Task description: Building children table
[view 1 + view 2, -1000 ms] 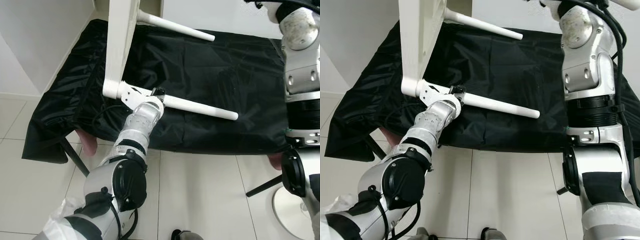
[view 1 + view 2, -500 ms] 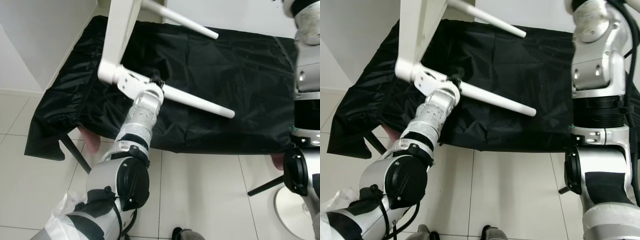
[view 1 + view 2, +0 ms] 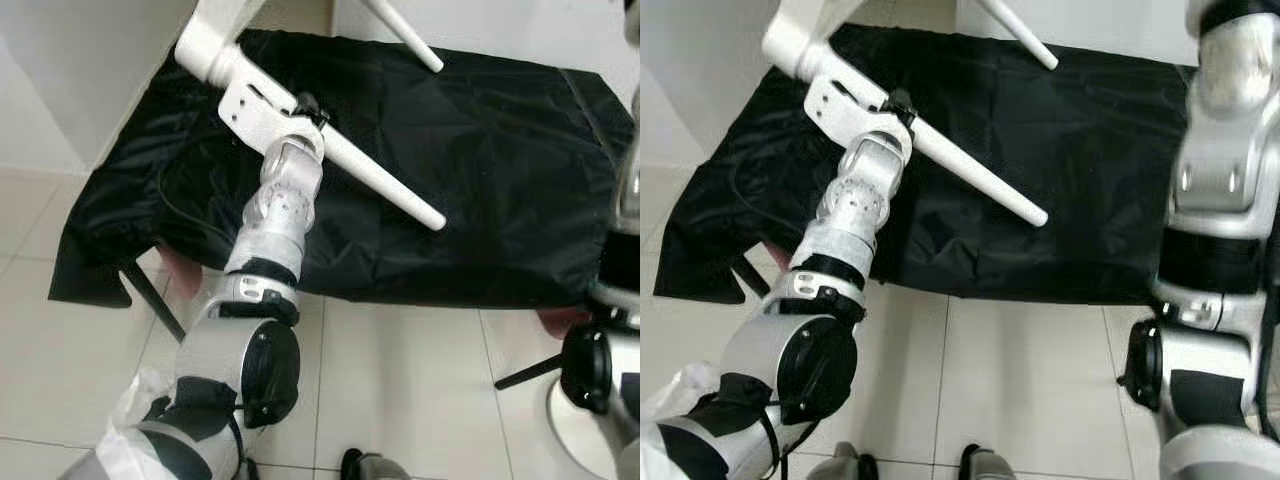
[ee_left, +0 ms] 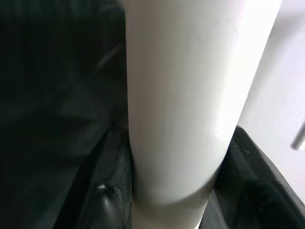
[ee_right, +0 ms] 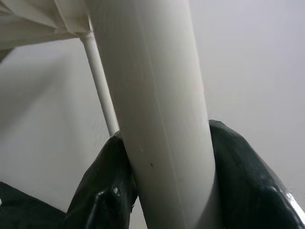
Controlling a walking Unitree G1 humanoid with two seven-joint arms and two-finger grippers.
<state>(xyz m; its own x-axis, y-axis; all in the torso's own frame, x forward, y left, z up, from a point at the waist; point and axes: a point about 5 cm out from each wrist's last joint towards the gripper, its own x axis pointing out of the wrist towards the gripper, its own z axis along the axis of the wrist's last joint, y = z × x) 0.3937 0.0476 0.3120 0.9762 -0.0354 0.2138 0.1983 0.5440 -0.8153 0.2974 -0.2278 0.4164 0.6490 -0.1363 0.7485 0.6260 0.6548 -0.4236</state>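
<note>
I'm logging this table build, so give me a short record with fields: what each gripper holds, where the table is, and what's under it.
left gripper: shut on a white leg, near the corner
right gripper: shut on another leg
table: tilted, held over the black cloth, legs pointing out
under cloth: a stand with dark legs
floor: pale tiles

White children's table: top edge of frame cuts off all but one corner and two legs. Upper table leg: base cropped at top edge. Right arm: upper part cropped at frame top. Left gripper: mostly concealed behind its own wrist. Black cloth: conceals the support beneath.
</note>
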